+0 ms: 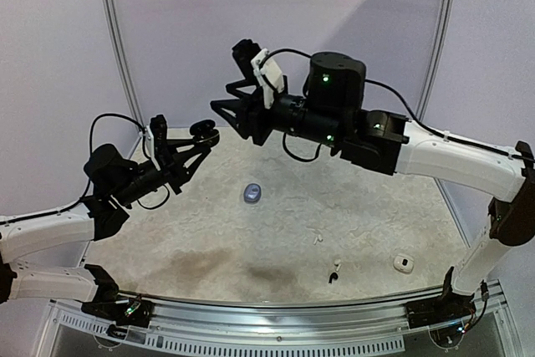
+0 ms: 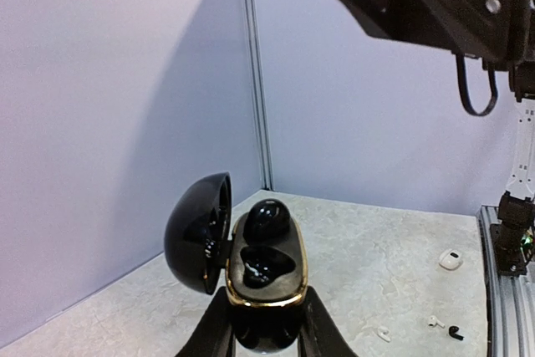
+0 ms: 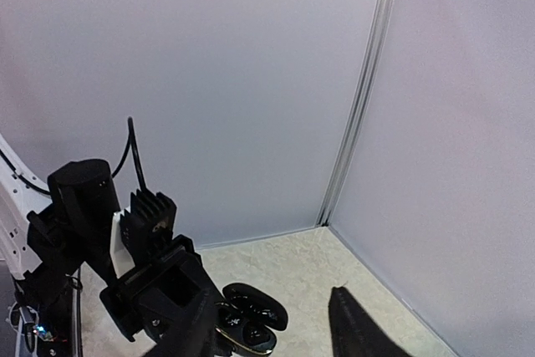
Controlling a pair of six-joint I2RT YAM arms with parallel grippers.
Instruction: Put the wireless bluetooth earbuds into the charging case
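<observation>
- Earbuds first: one black earbud [image 2: 269, 219] sits in the far well of the charging case [image 2: 269, 290]. The near well shows only glossy black, and I cannot tell whether anything lies in it
- Charging case is black with a gold rim. Its lid [image 2: 199, 232] is swung open to the left in the left wrist view, and the whole case is held off the bench toward the back left corner
- Left jaws are closed on the lower body of the charging case, with one finger [image 2: 216, 328] on each side of it
- Right jaws stand apart with nothing visible between them. In the right wrist view the open case shows beyond the gap between the two fingers [image 3: 351, 323], not touching either
- Right arm [image 1: 334, 98] reaches in from the right and ends near the held case, a little above it
- Loose on the bench [image 1: 376, 206], well apart from the charging case and toward the near right, lies a white earbud [image 1: 318, 239]. A second white earbud [image 1: 337, 262] lies nearer the front, with a second black earbud [image 1: 333, 277] just beside it
- Small white rounded case [image 1: 404, 263] lies to the right of those three
- Blue-grey case [image 1: 252, 193] lies alone near the middle of the bench
</observation>
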